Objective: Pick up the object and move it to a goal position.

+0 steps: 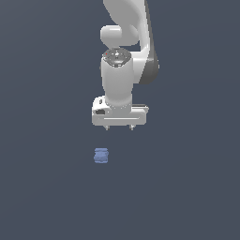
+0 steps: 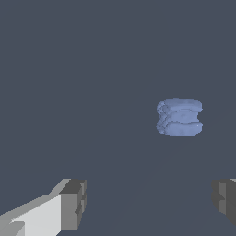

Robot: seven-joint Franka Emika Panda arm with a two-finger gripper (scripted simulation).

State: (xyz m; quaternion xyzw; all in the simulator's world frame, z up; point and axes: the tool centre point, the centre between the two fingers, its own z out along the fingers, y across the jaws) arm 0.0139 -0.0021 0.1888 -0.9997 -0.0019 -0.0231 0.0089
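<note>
Slate-grey surface [image 1: 42, 197] fills both views, plain and evenly lit. My hand [image 1: 119, 127] hangs above the object [image 1: 101, 155], fingers [image 2: 73, 203] spread wide apart and holding nothing. That object, a small blue-violet ridged cylinder, sits upright on the surface below my hand, offset toward the exterior view's left and clear of both fingers.

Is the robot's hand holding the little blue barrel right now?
No, the little blue barrel sits apart from the open gripper, and the wrist view shows nothing between the fingers.
</note>
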